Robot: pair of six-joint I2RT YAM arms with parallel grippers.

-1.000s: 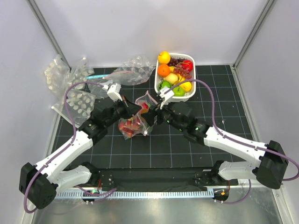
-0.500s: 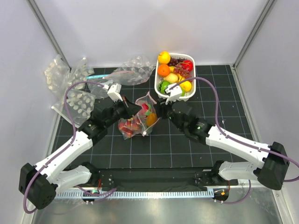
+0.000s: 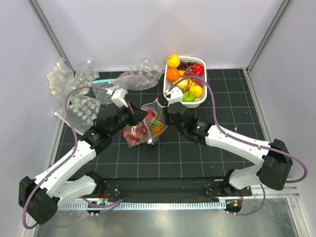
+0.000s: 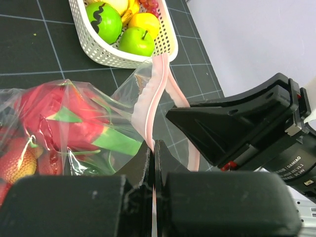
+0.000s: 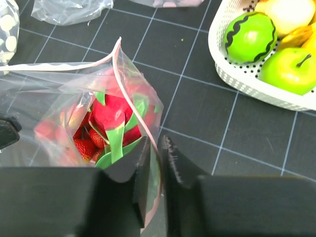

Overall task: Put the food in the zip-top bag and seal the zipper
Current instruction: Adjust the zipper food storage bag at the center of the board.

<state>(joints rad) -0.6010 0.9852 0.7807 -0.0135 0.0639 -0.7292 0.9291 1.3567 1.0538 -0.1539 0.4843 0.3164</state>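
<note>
The zip-top bag stands mouth-up in the middle of the mat. Inside it lies the food: a pink dragon fruit with green leaves over red strawberries. My left gripper is shut on the pinkish zipper at the left end of the mouth. The right gripper has its jaws drawn in on the mouth's right rim, one finger inside the bag and one outside. In the top view, the left gripper and right gripper flank the mouth.
A white basket of round fruits and grapes stands just behind the right gripper. A crumpled plain bag lies at the back. Dotted bags lie at the left by the wall.
The right arm has turned and come down a little at the bag's mouth. Its jaws have drawn together on the right rim. The left gripper has kept its hold.
</note>
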